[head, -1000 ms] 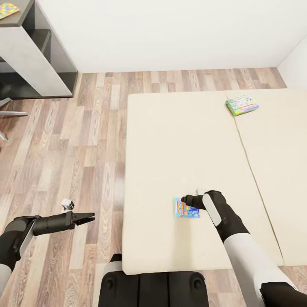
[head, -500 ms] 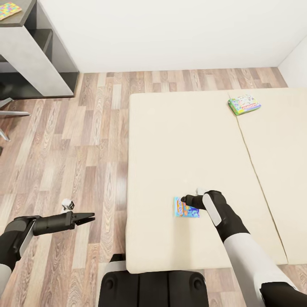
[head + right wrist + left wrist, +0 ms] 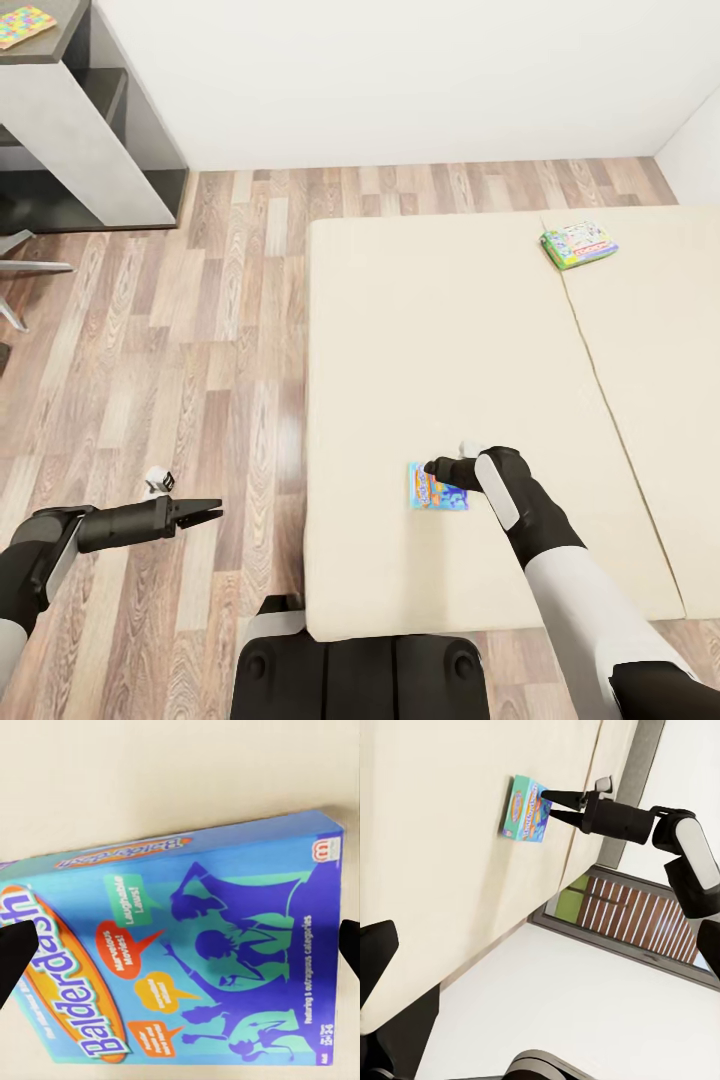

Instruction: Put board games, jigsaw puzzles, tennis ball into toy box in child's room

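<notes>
Fingers of the right gripper (image 3: 432,467) sit spread wide either side of the blue board game (image 3: 436,487), held up off the bed (image 3: 420,330) at lower centre, probably so the box edges fit between them; it's clamped now. Left gripper (image 3: 212,513) hangs at lower left over the floor, fingers wide open and empty; the other board game (image 3: 578,244) waits at upper right of the mattress, a jigsaw puzzle (image 3: 22,24) on the desk (image 3: 55,45) at top left.

Whole head view slightly shifted rightward across the bed (image 3: 450,330); camera motion.
</notes>
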You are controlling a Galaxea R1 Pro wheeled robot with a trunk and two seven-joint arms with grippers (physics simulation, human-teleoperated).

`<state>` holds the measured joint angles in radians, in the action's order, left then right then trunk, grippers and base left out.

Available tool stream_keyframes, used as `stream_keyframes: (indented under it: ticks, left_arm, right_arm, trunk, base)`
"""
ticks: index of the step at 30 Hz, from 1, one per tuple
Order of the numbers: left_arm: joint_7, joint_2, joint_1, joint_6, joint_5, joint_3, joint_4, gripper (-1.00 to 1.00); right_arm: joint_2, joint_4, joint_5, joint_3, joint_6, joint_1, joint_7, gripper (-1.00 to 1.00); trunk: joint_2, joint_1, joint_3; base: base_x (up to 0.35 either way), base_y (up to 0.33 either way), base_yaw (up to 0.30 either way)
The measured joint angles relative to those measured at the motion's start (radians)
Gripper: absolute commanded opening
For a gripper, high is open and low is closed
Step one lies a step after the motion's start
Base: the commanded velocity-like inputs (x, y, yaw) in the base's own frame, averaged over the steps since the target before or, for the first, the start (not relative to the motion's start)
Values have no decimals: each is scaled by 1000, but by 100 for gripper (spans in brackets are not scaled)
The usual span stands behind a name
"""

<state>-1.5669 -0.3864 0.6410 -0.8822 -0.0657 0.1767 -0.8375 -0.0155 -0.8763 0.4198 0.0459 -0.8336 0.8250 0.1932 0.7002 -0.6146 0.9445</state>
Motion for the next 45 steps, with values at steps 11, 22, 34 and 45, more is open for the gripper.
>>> stream_keyframes:
  ticks: [11, 22, 34, 45]
  left_arm:
    - [0, 0, 0, 0, 0, 0, 0, 100]
    - [0, -1, 0, 0, -1, 0, 0, 100]
    - [0, -3, 0, 0, -1, 0, 0, 100]
    - [0, -3, 0, 0, -1, 0, 0, 100]
  right_arm:
    - [0, -1, 1, 7, 1, 0, 0, 100]
    - [-11, 4, 1, 38, 21, 0, 4, 100]
    - [-60, 6, -2, 38, 43, 0, 4, 100]
    - [-61, 8, -2, 38, 43, 0, 4, 100]
  trunk:
    - [0, 0, 0]
    - [0, 0, 0]
    - [0, 0, 0]
    - [0, 0, 0]
  base:
    - [0, 90, 0]
    - [0, 59, 0]
    - [0, 0, 0]
    - [0, 29, 0]
